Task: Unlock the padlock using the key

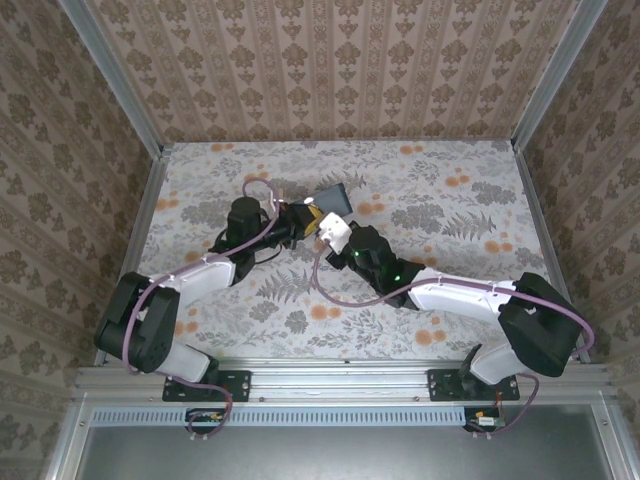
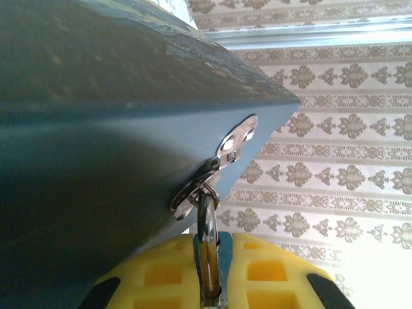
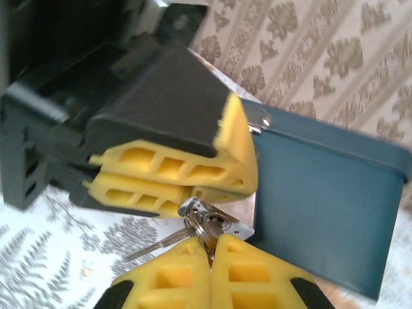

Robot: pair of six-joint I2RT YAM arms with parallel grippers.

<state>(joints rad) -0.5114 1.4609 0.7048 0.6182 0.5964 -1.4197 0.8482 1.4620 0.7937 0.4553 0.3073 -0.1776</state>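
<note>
Now, toward the tabletop's far edge, your left pincer (image 2: 209,257) clamps the padlock (image 2: 206,225) hanging on the blue tin (image 3: 322,193); your right pincer (image 3: 211,243) pinches the key (image 3: 158,243); insertion seems underway; next, align, seat, twist.

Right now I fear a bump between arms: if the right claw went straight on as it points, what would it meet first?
Probably the left claw, whose yellow fingers lie just past the thin dark grey metal key pinched in the right claw; depth is unclear.
</note>
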